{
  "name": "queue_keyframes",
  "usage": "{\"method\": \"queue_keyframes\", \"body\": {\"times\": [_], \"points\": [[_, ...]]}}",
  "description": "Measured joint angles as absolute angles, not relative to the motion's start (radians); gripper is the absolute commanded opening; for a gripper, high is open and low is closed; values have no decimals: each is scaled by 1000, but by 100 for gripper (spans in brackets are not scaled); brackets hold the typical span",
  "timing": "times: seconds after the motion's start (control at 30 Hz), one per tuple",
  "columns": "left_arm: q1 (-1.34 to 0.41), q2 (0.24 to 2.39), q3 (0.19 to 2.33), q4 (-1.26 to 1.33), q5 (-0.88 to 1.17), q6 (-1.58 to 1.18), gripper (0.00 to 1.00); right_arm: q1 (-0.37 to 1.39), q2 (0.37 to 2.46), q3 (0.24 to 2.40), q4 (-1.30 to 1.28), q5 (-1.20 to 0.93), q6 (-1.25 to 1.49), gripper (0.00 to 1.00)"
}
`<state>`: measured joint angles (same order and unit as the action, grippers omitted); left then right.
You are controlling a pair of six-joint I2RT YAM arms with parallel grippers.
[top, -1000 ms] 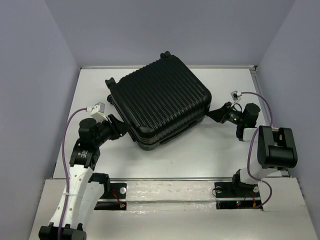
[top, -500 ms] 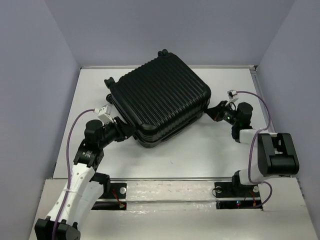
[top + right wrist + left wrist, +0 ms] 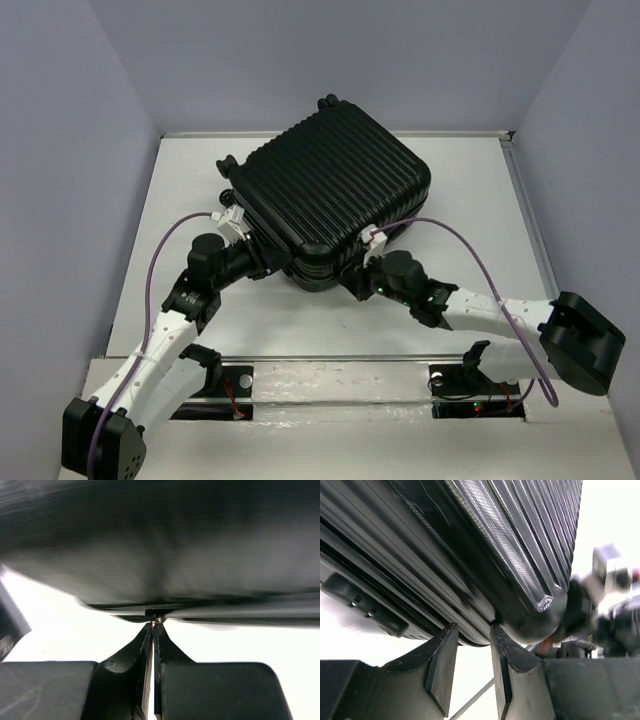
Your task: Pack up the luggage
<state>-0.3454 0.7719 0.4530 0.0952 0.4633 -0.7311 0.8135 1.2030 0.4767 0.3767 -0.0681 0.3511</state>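
The suitcase (image 3: pixel 330 190) lies flat and closed on the white worktop (image 3: pixel 470 200). It sits near the middle, turned at an angle, with its ribbed shell facing up. Small wheels (image 3: pixel 328 102) show along its far and left edges.

The left gripper (image 3: pixel 268 262) is at the suitcase's near left corner. In the left wrist view its fingers (image 3: pixel 442 655) stand apart, with bare worktop showing through the gap. Their tips touch the lower edge of the shell, so the gripper is released and grips nothing.

The right gripper (image 3: pixel 352 283) reaches in low against the near edge of the suitcase, just right of that corner. In the right wrist view it (image 3: pixel 154 625) is clenched, the two fingers pressed together. Their tips meet the seam where a tiny shiny bit (image 3: pixel 159 619) shows. The blur makes it impossible to tell whether that bit is pinched.
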Motion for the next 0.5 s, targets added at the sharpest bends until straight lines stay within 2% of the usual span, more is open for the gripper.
{"method": "queue_keyframes", "body": {"times": [0.2,0.27,0.3,0.33,0.37,0.4,0.5], "points": [[-376,810,455,138,450,-753,42,1124,1435,673,363,154,370,7],[-382,809,457,125,444,-752,42,1197,1557,790,360,309,346,7],[-382,809,462,114,440,-748,30,1222,1599,828,359,374,331,7],[-383,810,472,92,441,-746,28,1233,1628,851,368,413,321,7],[-391,812,482,77,447,-747,33,1244,1667,879,403,449,307,7],[-402,812,501,57,446,-735,48,1252,1707,902,459,473,295,7],[-402,813,580,-66,404,-692,57,1276,1808,911,662,538,272,7]]}}
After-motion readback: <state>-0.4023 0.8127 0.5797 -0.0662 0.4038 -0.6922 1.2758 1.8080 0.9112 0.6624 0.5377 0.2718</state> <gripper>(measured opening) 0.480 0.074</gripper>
